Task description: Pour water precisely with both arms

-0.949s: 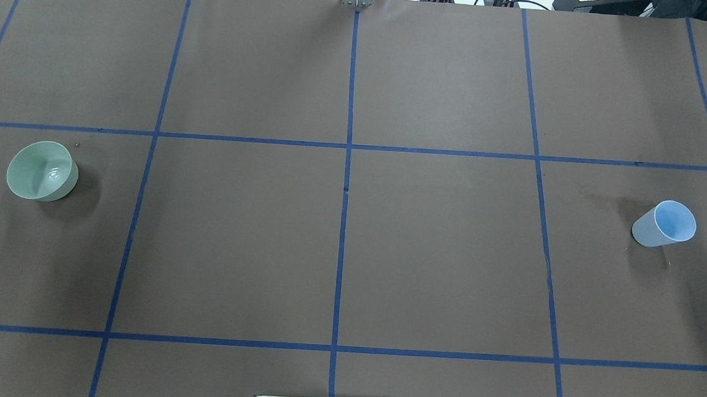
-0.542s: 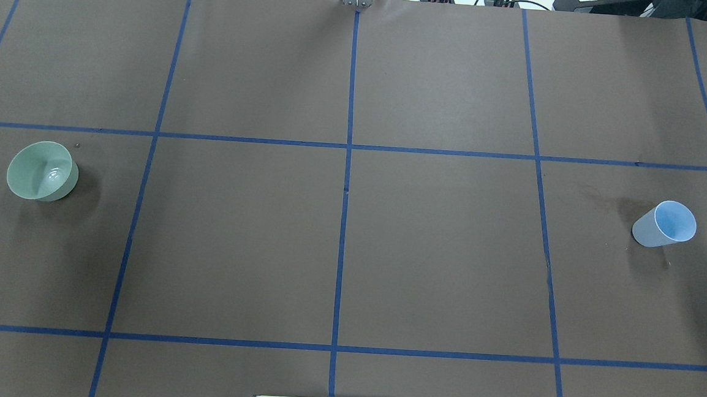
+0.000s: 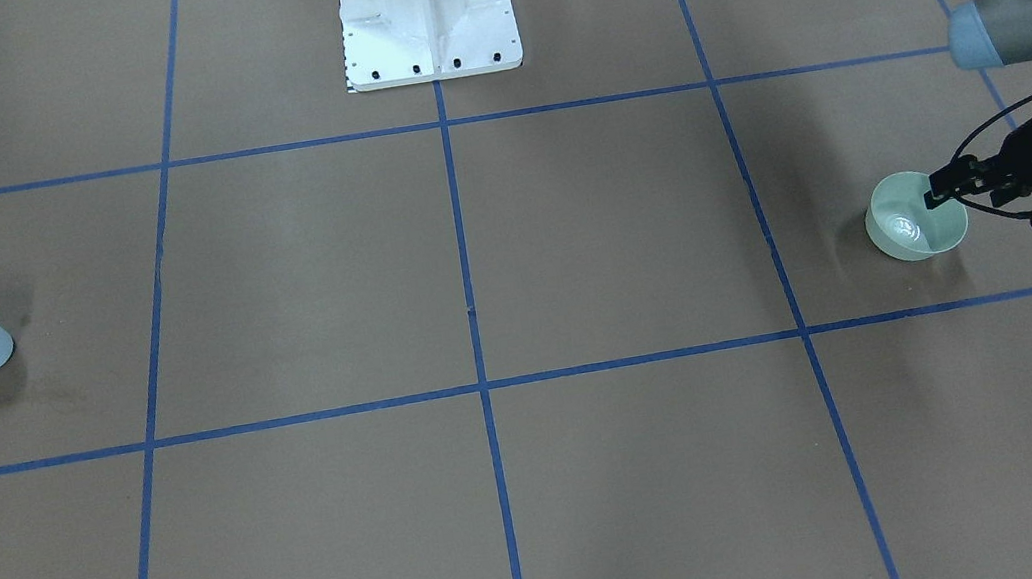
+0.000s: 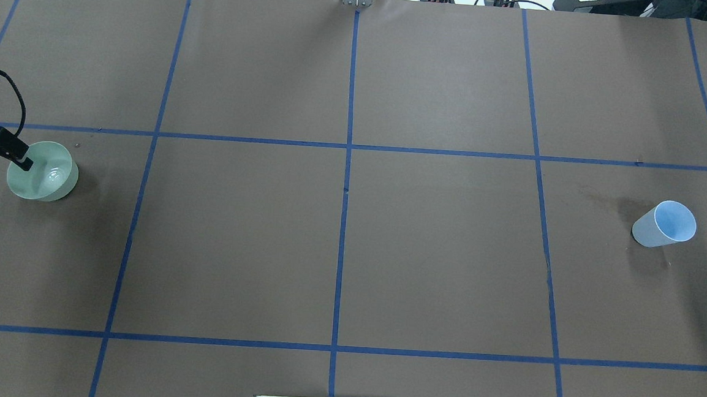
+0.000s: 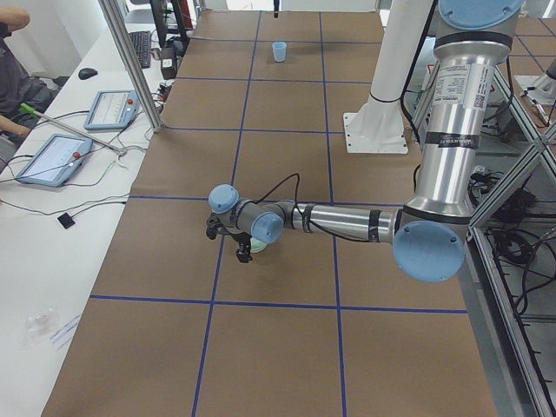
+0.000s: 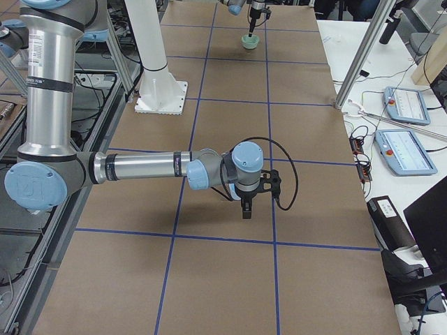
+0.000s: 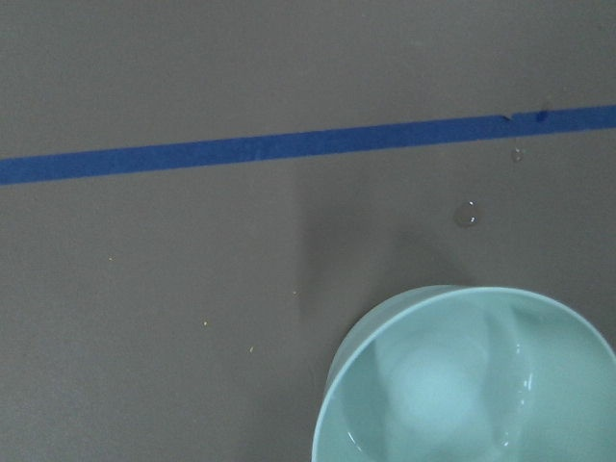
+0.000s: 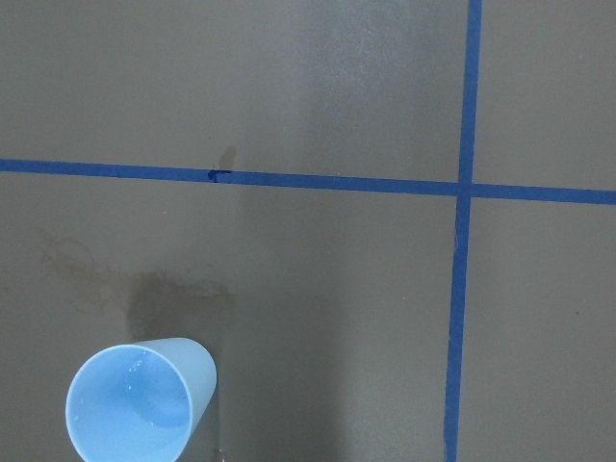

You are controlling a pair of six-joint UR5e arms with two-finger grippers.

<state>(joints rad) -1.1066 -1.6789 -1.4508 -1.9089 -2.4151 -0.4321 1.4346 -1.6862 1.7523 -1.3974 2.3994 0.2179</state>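
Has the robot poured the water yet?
Not yet, it seems. Done: nothing poured; the water glints in the green bowl, and the blue cup stands upright, alone. In hand: the left tool is at the bowl's rim; it does not grip yet. Left: lifting, pouring, setting down.

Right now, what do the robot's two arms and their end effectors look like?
Both the left arm and the right arm are silver-grey tubes with round light-blue joint caps and a printed label on the upper tube. A black cable loops to each wrist. The left end effector and right end effector are black with slim fingers.
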